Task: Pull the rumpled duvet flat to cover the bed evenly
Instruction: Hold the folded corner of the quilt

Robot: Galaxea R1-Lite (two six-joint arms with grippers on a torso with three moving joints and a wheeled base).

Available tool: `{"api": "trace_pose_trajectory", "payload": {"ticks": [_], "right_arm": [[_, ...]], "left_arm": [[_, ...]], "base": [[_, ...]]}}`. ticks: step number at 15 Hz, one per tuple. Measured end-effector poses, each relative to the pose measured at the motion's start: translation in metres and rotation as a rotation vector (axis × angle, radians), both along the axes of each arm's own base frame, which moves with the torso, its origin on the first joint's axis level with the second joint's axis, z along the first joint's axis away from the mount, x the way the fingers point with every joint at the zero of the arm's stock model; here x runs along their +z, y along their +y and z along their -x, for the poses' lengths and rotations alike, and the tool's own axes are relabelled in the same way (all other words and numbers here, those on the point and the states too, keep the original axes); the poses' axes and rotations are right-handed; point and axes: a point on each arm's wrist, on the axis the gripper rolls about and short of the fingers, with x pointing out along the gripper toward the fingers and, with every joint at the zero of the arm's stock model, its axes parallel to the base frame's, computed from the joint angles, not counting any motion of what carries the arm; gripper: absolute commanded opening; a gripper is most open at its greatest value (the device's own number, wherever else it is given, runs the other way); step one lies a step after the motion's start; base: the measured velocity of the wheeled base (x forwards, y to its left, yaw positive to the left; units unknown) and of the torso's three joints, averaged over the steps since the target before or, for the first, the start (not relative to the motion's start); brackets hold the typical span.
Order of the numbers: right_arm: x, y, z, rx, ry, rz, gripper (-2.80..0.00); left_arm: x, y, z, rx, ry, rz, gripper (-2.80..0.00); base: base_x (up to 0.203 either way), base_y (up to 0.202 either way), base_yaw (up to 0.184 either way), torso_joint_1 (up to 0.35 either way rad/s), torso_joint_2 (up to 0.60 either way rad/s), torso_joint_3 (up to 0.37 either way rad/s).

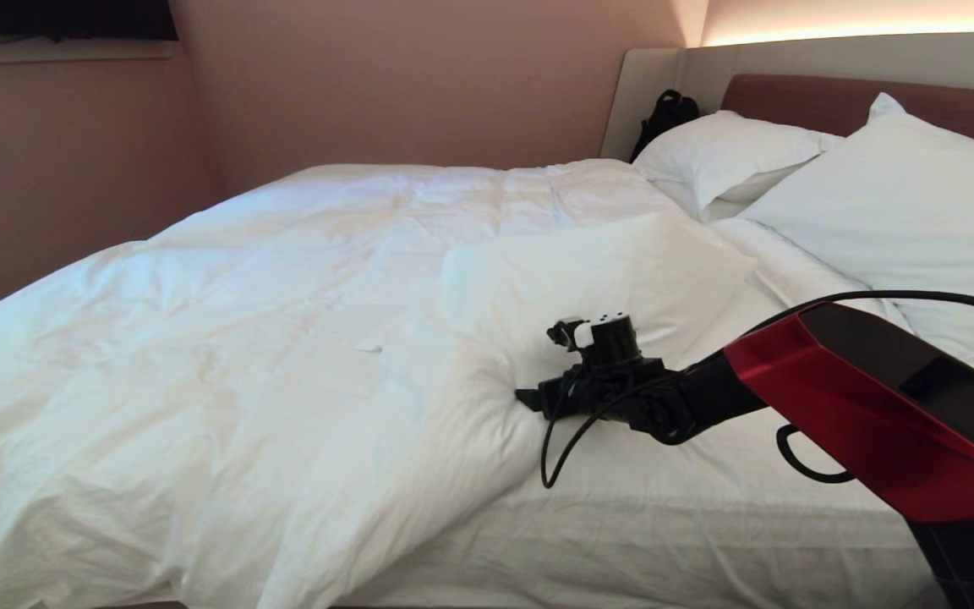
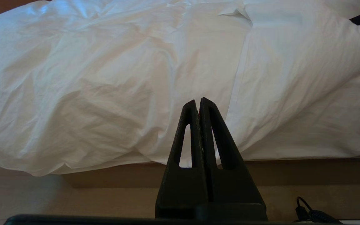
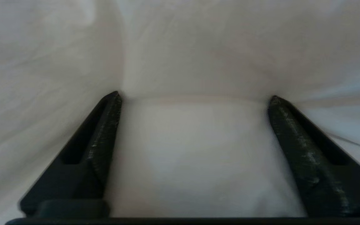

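The white duvet (image 1: 284, 296) lies wrinkled over the left and middle of the bed (image 1: 664, 516). Its near corner by the pillows is folded back, baring the sheet. My right gripper (image 1: 531, 397) reaches low across the bare sheet to the duvet's folded edge. In the right wrist view the right gripper (image 3: 194, 97) stands open, its tips pressed against the duvet (image 3: 198, 47), with white cloth lying between the fingers. My left gripper (image 2: 198, 100) is shut and empty, off the bed's side, facing the overhanging duvet (image 2: 105, 78) and the brown base (image 2: 308, 172).
Two white pillows (image 1: 724, 152) (image 1: 901, 194) lean on the padded headboard (image 1: 834, 97). A black bag (image 1: 664, 114) sits in the far corner. A pink wall (image 1: 73, 169) runs along the bed's far side. The right arm's black cable (image 1: 555, 448) hangs over the sheet.
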Motion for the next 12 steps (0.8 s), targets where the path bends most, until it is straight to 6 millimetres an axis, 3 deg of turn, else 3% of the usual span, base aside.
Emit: {"api": "trace_pose_trajectory", "payload": {"ticks": [7, 12], "right_arm": [[-0.0054, 0.0010, -0.0025, -0.002, 0.010, 0.002, -2.80], [0.0033, -0.0013, -0.0024, -0.006, 0.000, -0.009, -2.80]], "left_arm": [[0.0000, 0.0000, 0.0000, 0.000, 0.000, 0.000, -2.80], [0.0000, 0.0000, 0.0000, 0.000, 0.000, 0.000, -2.80]], "base": [[0.000, 0.000, 0.000, 0.000, 0.00, 0.000], [0.000, 0.000, 0.000, 0.000, 0.00, 0.000]]}}
